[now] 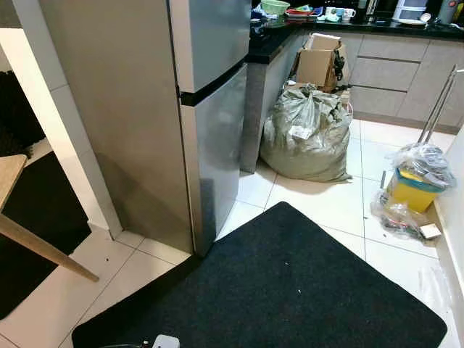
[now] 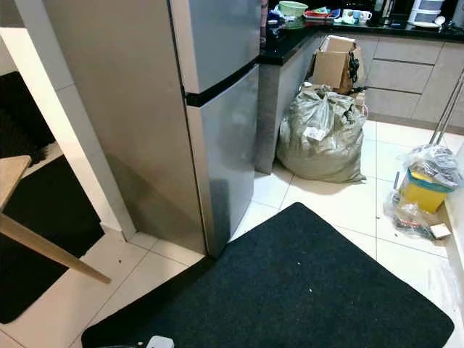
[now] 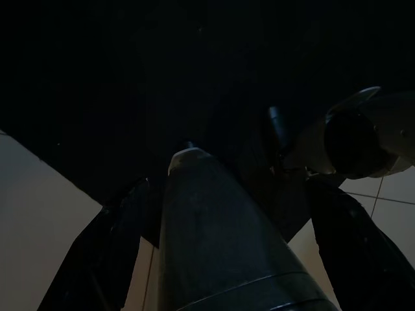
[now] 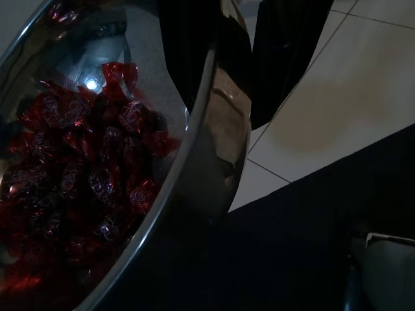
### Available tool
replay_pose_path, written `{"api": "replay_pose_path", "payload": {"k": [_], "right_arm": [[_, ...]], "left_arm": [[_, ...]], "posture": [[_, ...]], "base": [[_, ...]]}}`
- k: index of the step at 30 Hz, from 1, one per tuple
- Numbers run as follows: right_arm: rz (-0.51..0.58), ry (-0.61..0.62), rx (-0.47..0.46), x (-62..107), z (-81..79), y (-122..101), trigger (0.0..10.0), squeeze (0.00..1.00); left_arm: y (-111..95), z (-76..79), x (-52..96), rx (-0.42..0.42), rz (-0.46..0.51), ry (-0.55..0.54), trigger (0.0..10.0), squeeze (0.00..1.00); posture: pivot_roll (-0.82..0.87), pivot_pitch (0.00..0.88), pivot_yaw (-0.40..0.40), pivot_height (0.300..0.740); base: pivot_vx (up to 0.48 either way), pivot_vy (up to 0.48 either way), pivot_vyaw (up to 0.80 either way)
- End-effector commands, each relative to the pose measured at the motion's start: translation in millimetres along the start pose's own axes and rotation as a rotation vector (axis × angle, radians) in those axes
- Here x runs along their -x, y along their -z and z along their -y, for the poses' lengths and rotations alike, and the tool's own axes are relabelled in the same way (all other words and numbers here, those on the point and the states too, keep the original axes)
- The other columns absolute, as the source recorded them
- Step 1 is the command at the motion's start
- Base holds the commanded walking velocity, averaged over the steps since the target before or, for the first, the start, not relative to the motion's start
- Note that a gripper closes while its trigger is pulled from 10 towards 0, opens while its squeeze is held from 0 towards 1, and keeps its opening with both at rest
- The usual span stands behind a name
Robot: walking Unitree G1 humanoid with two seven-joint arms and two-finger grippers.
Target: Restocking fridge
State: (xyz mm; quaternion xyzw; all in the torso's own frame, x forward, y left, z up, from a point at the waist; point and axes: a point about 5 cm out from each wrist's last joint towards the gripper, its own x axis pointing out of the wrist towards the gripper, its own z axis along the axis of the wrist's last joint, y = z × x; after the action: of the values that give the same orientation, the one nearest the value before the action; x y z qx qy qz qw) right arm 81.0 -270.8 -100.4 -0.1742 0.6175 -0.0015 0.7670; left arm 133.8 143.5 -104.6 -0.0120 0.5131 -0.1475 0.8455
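Currently both fridge (image 1: 210, 123) doors are closed, upper and lower, with the fridge standing ahead of the robot past the corner of the black mat (image 1: 275, 290). Right end effector (image 4: 259, 45): black fingers clamp the rim of a shiny metal bowl (image 4: 201, 168) holding red-wrapped sweets (image 4: 84, 181), carried low over the mat edge and pale floor tile. Left end effector (image 3: 214, 259): very dark view; two black fingers flank a dark rounded object with a pale tip (image 3: 188, 159), which lies between them, but they do not press it. Stock is thus in hand, not yet in the fridge. Judgement on risks: bowl is held by its rim only, so a tilt while walking could spill sweets on the floor. Door needs a free end effector; only the left looks free, and pulling the door with the loaded one could drop or knock the load. Grey sack (image 1: 308, 134), cardboard box (image 1: 319, 61) and yellow bin (image 1: 413, 188) lie beyond the fridge, well apart from both end effectors; wooden surface (image 1: 11, 177) juts in at left, a snag if turning.
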Motion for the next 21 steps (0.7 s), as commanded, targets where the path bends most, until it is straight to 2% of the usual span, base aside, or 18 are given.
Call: {"api": "replay_pose_path", "payload": {"k": [1,8,21], "right_arm": [[0.016,-0.001,0.022,-0.3,-0.5,-5.5,10.0,0.0],[0.016,0.003,0.111,-0.5,-3.0,-4.9,10.0,0.0],[0.069,0.036,0.17,-0.4,4.5,-22.2,10.0,0.0]], "left_arm": [[9.8,-1.4,1.7,-0.003,-0.045,-0.008,10.0,0.0],[10.3,-6.0,2.6,-0.01,-0.047,-0.053,10.0,0.0],[14.3,-1.0,1.8,0.046,-0.04,-0.09,10.0,0.0]], "posture": [[-0.06,0.0,-0.01,0.74],[-0.06,0.0,-0.029,0.74],[-0.06,0.0,-0.049,0.74]], "base": [[0.0,0.0,0.0],[0.0,0.0,0.0],[0.0,0.0,0.0]]}}
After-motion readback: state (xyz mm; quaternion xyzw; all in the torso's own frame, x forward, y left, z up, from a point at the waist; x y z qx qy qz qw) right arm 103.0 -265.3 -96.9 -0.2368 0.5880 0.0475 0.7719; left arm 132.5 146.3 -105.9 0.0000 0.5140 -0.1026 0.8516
